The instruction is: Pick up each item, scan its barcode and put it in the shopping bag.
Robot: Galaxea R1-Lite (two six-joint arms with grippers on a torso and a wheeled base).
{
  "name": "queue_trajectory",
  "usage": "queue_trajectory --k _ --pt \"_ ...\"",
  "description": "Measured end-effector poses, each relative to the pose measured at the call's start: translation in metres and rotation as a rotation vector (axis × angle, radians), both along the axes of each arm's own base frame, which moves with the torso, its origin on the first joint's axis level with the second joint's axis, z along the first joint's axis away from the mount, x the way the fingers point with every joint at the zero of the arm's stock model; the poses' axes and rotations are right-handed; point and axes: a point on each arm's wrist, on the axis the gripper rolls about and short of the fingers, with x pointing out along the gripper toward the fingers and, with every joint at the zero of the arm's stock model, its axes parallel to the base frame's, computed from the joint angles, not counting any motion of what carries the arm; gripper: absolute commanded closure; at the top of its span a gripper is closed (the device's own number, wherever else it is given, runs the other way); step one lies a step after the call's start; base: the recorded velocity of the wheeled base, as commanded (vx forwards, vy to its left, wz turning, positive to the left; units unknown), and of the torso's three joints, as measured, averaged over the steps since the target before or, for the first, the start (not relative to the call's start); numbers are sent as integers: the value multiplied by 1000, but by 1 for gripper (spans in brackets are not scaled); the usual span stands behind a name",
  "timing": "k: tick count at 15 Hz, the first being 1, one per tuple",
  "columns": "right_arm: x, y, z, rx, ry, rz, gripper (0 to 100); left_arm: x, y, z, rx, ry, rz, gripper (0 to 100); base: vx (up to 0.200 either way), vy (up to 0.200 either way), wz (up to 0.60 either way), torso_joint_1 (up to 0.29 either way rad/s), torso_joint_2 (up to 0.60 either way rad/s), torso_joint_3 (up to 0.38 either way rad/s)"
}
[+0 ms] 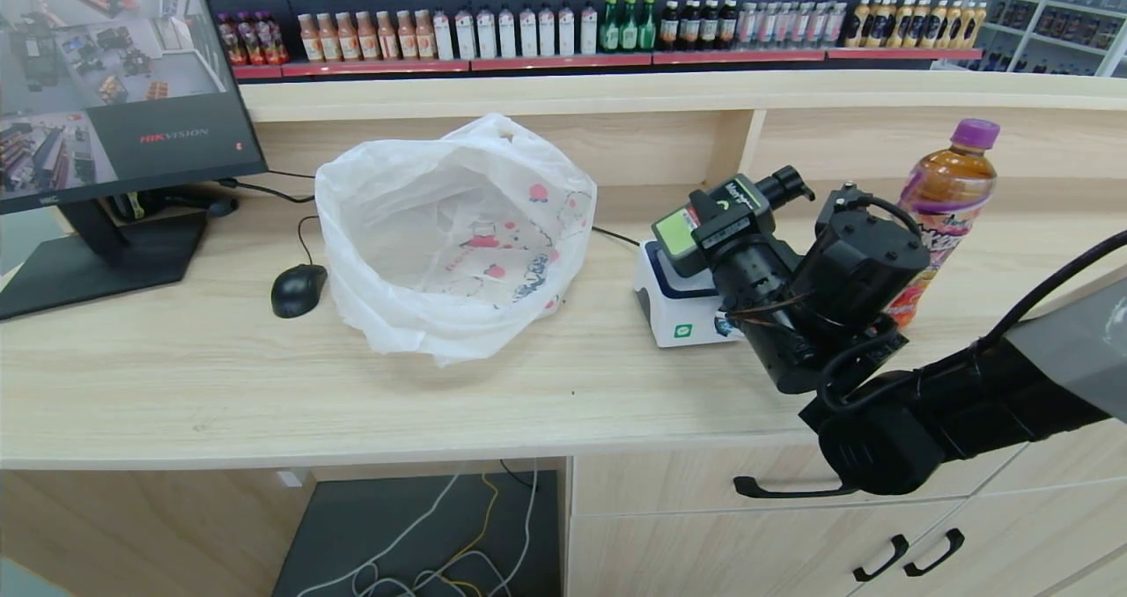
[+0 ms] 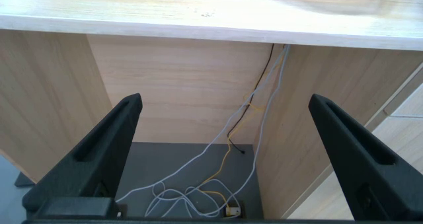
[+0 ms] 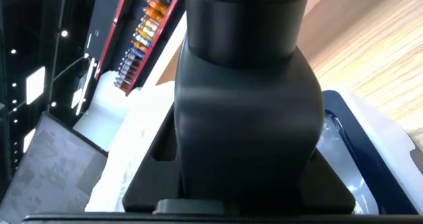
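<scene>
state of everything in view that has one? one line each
shopping bag: mouth open, standing on the counter.
dark item: held in the right claw, at the scanner.
bottle: upright, capped, on the counter.
left claw: open, empty, below the counter edge.
monitor: on.
drawers: closed.

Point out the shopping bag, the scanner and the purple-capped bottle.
shopping bag (image 1: pixel 440 218): head view, on its white inner wall.
scanner (image 1: pixel 673 311): head view, on its white front face.
bottle (image 1: pixel 953 179): head view, on the orange body below the cap.
</scene>
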Motion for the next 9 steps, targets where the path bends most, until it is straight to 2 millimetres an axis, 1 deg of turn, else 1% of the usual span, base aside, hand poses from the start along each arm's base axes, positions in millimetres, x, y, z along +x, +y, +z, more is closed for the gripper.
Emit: queue_trajectory --k 5,7,9 --pt "0 0 2 1 -2 -1 100 0 0 0 0 0 0 0 0 0 0 0 0 0" --pt "-2 0 5 2 -7 1 100 0 0 0 0 0 -1 0 0 0 0 0 0 0" --pt "-10 1 14 -7 -29 6 100 0 0 0 0 0 -1 0 0 0 0 0 0 0"
